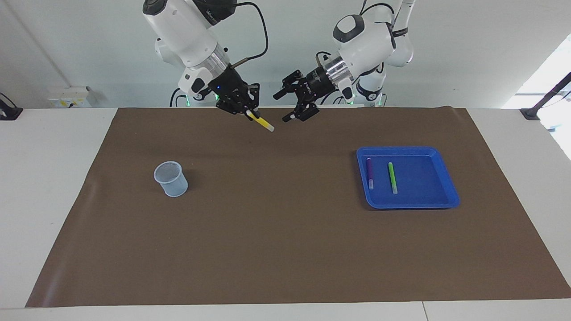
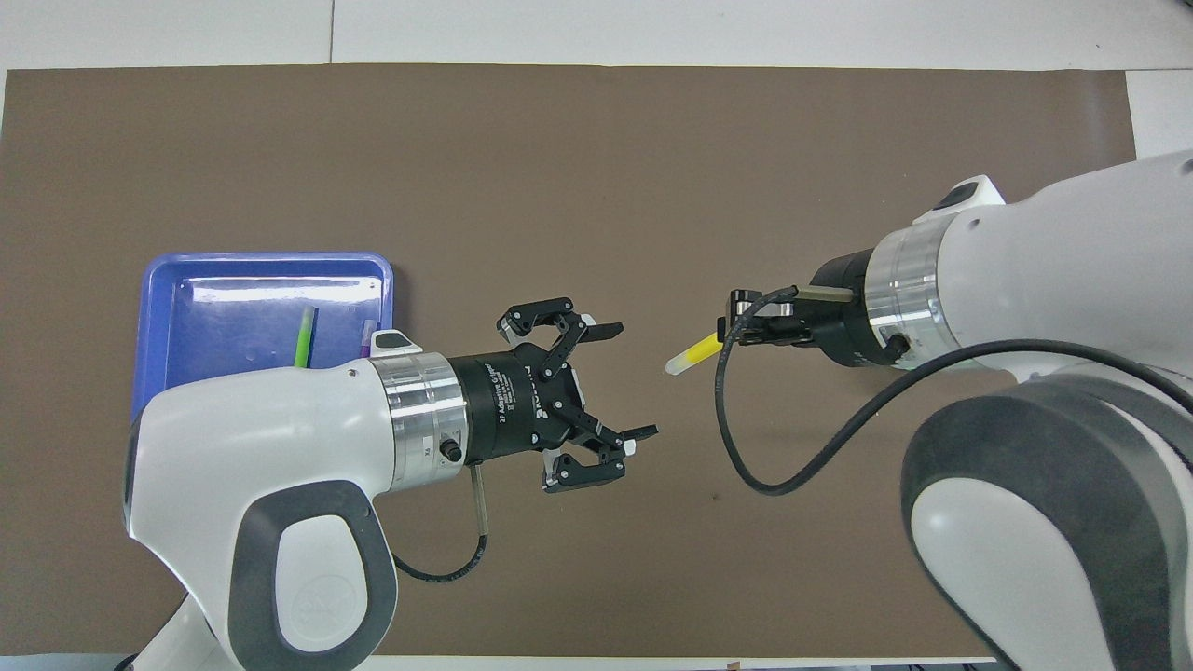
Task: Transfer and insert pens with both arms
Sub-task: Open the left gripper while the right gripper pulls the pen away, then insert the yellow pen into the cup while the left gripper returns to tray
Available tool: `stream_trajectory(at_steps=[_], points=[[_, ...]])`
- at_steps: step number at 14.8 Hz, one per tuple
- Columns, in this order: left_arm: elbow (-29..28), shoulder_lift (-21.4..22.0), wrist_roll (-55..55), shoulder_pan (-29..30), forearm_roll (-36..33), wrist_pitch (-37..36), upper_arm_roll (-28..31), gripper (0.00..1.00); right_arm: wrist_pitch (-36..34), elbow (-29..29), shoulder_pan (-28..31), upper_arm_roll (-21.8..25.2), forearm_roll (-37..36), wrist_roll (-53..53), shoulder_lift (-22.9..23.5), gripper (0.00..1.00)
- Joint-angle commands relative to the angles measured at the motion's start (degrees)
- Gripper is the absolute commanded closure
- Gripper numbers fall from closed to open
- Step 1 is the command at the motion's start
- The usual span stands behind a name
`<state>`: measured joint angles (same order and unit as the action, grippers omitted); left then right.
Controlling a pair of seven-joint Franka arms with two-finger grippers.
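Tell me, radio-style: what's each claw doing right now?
Left claw open, empty. Right claw shut on yellow pen, above the mat. Mesh cup waiting, path clear.

Even bright room light; window glare at facing view's edge; glare streak on blue tray; soft shadows; focus seemingly sharp.

Pale wall — white table.
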<state>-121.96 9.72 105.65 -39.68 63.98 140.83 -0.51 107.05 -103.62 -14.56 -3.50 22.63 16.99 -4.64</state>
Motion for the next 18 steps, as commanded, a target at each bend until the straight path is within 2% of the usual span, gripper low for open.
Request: stream_trajectory(at_steps=[1, 3, 6, 8, 10, 13, 16, 18], points=[[-2.84, 2.23, -0.27, -0.39, 0.71, 1.11, 0.59, 0.00, -0.17, -3.33, 2.25, -0.45, -6.35, -5.54, -1.85, 1.00], [-4.50, 2.84, -0.36, 1.09, -0.78, 0.94, 0.68, 0.00, 0.35, -5.71, 5.32, -0.45, -10.04, -11.16, -2.74, 1.00], [-4.95, 3.11, -2.81, 4.26, -8.51, -1.25, 0.60, 0.00, 0.44, -7.56, 9.89, -0.37, -13.75, -20.74, -3.53, 1.00], [-4.95, 3.11, -7.98, 6.45, -10.36, -3.79, 0.60, 0.00, 0.53, -8.70, 12.53, -0.36, -16.90, -25.93, -3.97, 1.00], [-4.86, 3.20, -13.52, 9.61, -17.01, -8.27, 0.60, 0.00, 1.32, -10.45, 15.51, -0.36, -18.50, -31.47, -4.76, 1.00], [-4.86, 3.55, -23.44, 14.00, -22.22, -14.59, 0.60, 0.00, 6.57, -15.37, 19.47, -0.36, -18.50, -38.68, -6.25, 1.00], [-4.43, 3.81, -38.80, 19.19, -28.28, -22.50, 0.60, 0.00, 9.22, -17.75, 19.75, -0.19, -18.50, -39.58, -6.87, 1.00], [-4.42, 3.81, -47.51, 21.74, -31.88, -24.63, 0.60, 0.00, 11.59, -18.54, 20.80, -0.19, -18.50, -39.49, -6.17, 1.00]])
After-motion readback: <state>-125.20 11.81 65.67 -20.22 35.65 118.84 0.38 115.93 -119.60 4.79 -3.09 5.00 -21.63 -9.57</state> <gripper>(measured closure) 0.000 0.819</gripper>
